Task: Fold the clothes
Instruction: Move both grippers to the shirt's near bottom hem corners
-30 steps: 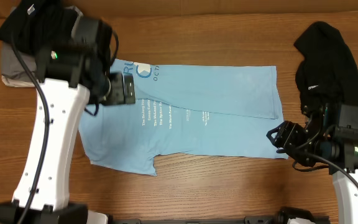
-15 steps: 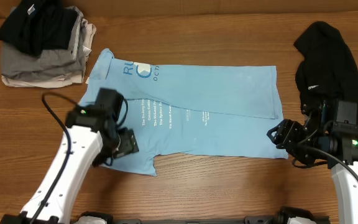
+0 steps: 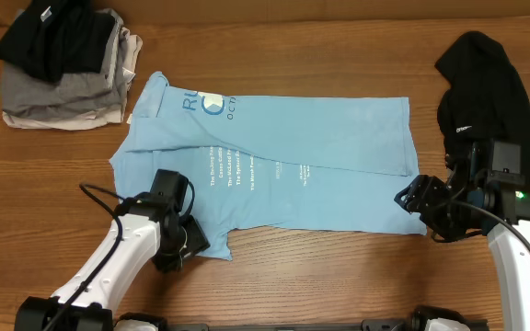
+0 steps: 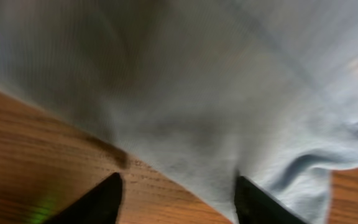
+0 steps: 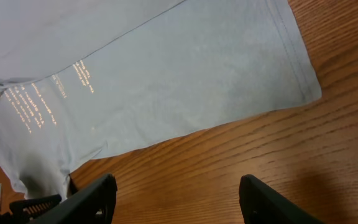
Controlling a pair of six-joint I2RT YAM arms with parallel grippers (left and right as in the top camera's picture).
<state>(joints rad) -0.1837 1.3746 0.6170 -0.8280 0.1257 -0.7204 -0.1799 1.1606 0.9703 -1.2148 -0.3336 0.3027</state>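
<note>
The light-blue T-shirt point(image 3: 283, 165) with white lettering lies spread on the wooden table, its top part folded over; it also fills the left wrist view point(image 4: 216, 93) and the right wrist view point(image 5: 142, 81). My left gripper point(image 3: 184, 246) is open, low over the shirt's front left hem by the sleeve. My right gripper point(image 3: 414, 204) is open, just off the shirt's front right corner, over bare wood. A black garment point(image 3: 486, 92) with a small white logo lies crumpled at the right, behind my right arm.
A stack of folded clothes point(image 3: 63, 74), grey and beige with black on top, sits at the back left corner. Bare wooden table point(image 3: 339, 276) runs along the front edge.
My left arm swung from the shirt's upper left down to its front left hem and now sits low there. My right gripper stayed almost still by the front right corner.
</note>
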